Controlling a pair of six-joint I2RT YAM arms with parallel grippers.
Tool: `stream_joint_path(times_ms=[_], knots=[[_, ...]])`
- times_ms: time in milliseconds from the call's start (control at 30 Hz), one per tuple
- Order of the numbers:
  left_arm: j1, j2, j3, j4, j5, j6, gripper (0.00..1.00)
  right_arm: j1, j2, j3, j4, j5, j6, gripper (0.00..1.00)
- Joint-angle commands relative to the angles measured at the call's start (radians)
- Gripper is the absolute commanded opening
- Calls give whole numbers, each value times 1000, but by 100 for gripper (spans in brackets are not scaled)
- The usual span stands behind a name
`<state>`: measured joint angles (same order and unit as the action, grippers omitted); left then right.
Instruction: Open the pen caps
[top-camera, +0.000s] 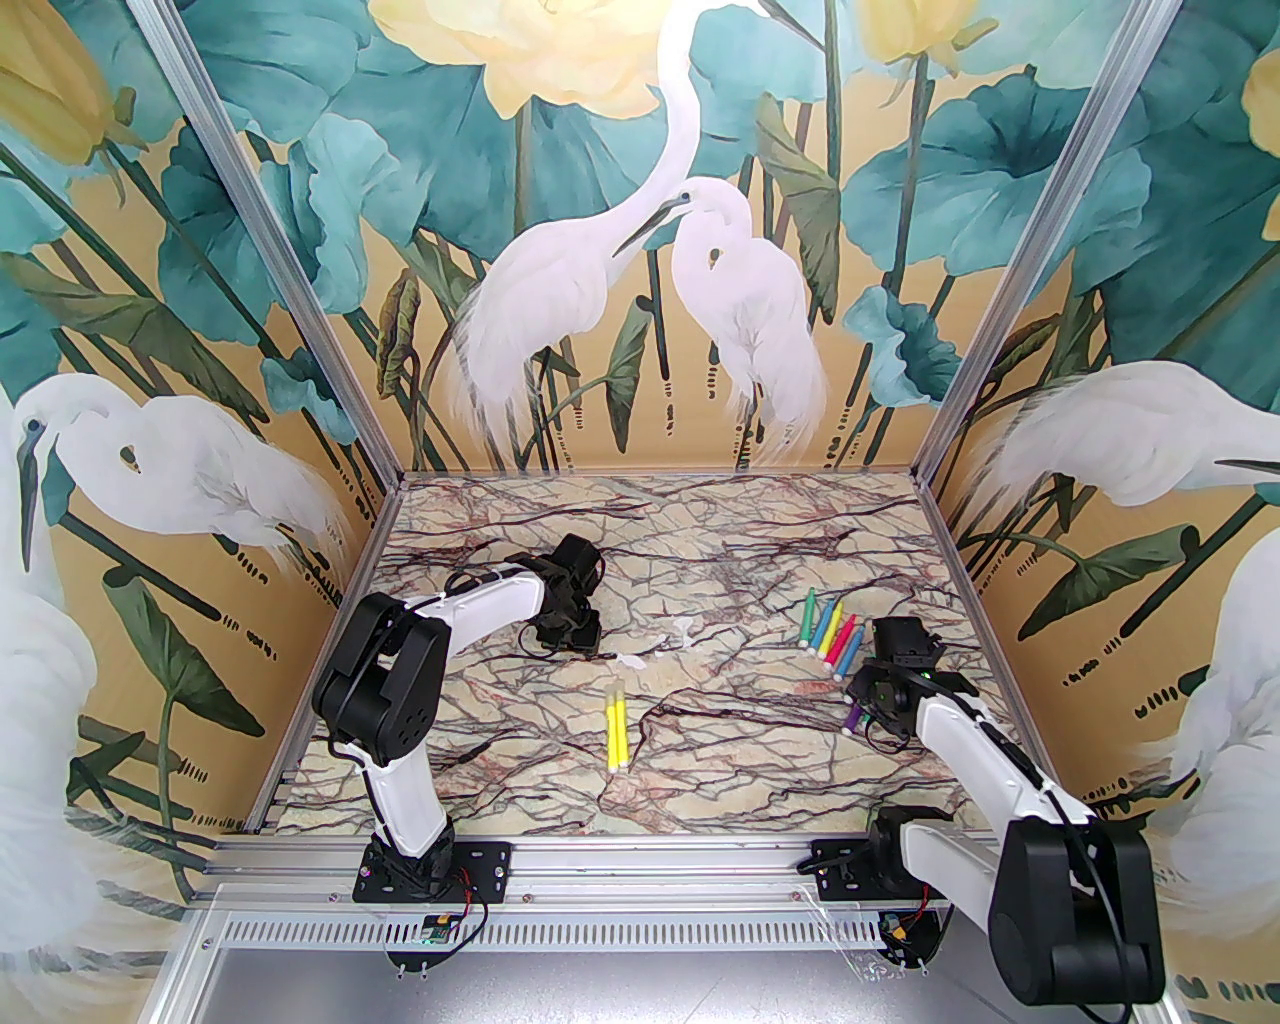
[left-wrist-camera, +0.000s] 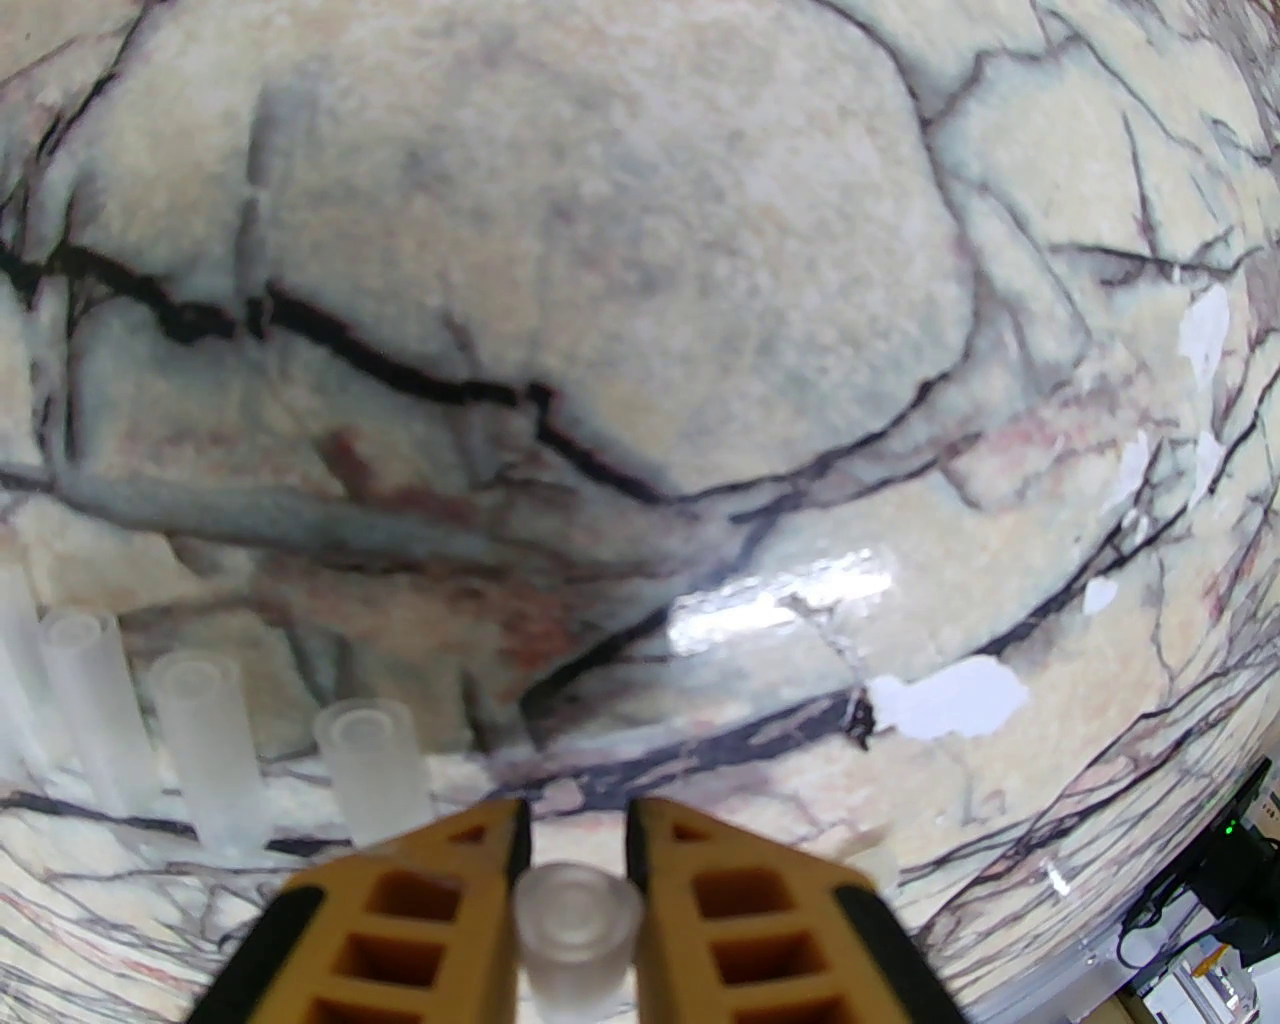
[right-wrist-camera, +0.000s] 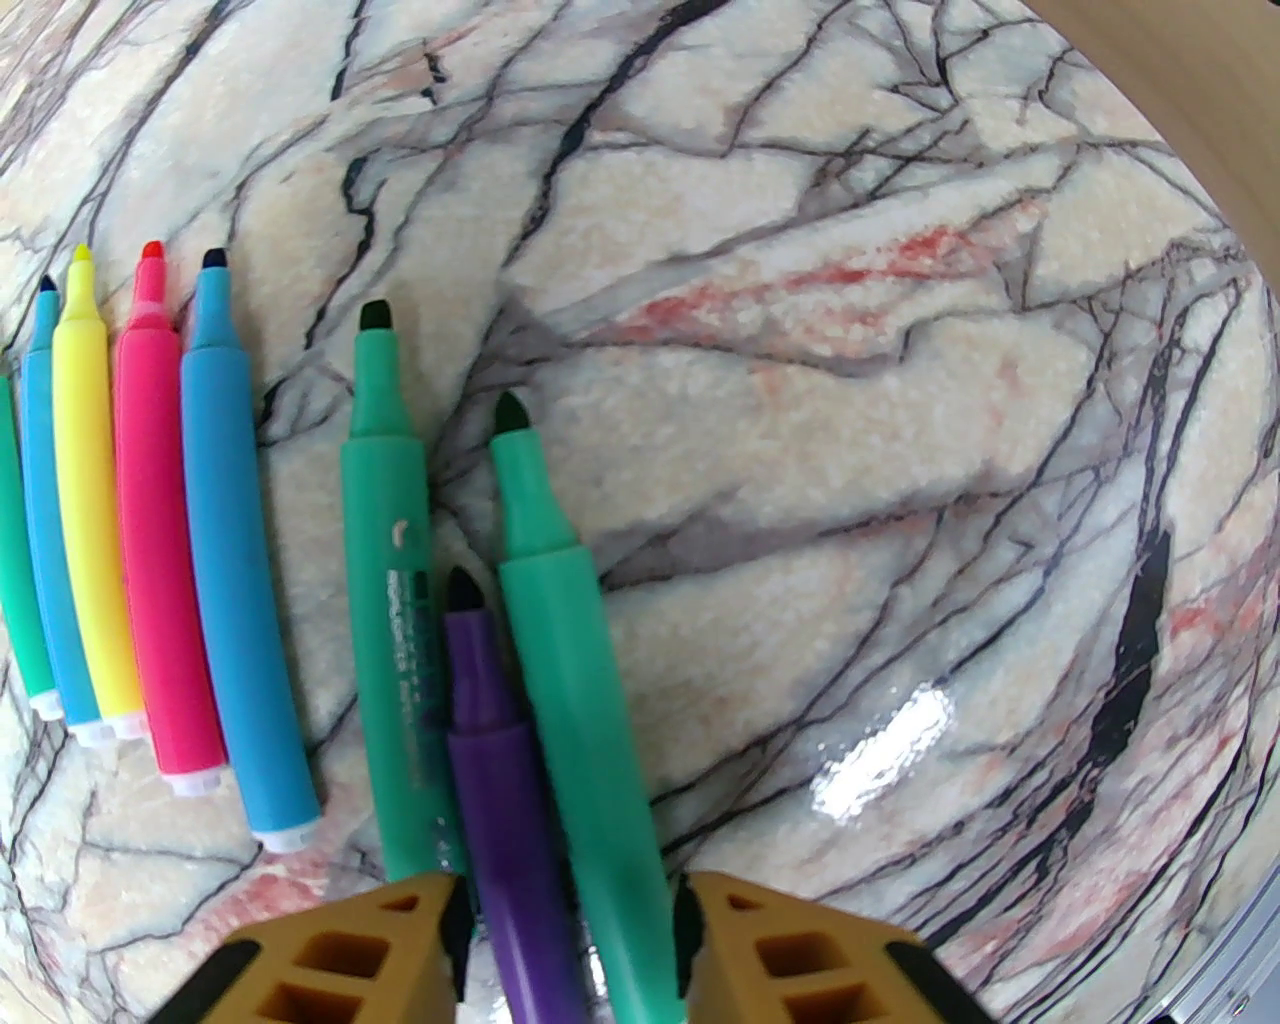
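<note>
Here's a pen cap (left-wrist-camera: 578, 915), frosted and hollow, sitting upright right between the fingers of the left end effector (left-wrist-camera: 577, 815). The jaws are narrow and hug it on both sides; whether they are pinching it, I can't tell. Just left of it, four more standing caps (left-wrist-camera: 375, 770) line up on the table (left-wrist-camera: 640, 300), close enough to topple with a careless sweep.

These caps look light, stiff and smooth, so likely slippery. A squeeze across the round barrel, near the rim, should hold best.

Over on the right, the right end effector (right-wrist-camera: 572, 885) stands part open astride a purple pen (right-wrist-camera: 510, 780) and a green pen (right-wrist-camera: 570, 680), both bare-tipped and lying flat, with neither one gripped. Another green pen (right-wrist-camera: 385, 620) lies just left of them. Further left a row runs out around a pink pen (right-wrist-camera: 155, 540), every tip exposed.

In the middle of the table, well apart from both arms, two yellow pens (top-camera: 616, 735) lie side by side, and their far ends look pale, so I judge them capped and waiting. Take the bright body in one end effector and the pale cap in the other. They touch each other, so singling one out will be fiddly.
</note>
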<state>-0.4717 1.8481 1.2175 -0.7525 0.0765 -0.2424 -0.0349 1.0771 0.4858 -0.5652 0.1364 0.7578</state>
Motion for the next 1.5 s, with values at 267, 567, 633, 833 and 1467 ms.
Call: stream_joint_path(times_ms=[267, 567, 633, 833, 1467], knots=[[-4, 21, 5, -34, -47, -2, 31, 18, -63, 73, -79, 5, -72, 46], [-4, -28, 7, -34, -42, -2, 33, 230, -40, 171, -111, 65, -96, 47], [-4, -48, 4, -26, -37, -2, 35, 285, -14, 205, -120, 63, -109, 47], [3, -107, -12, 12, -33, 4, 43, 461, 42, 287, -77, 15, -139, 47], [192, -413, -265, 259, 57, -29, 67, 909, 533, 604, 18, -139, -174, 48]])
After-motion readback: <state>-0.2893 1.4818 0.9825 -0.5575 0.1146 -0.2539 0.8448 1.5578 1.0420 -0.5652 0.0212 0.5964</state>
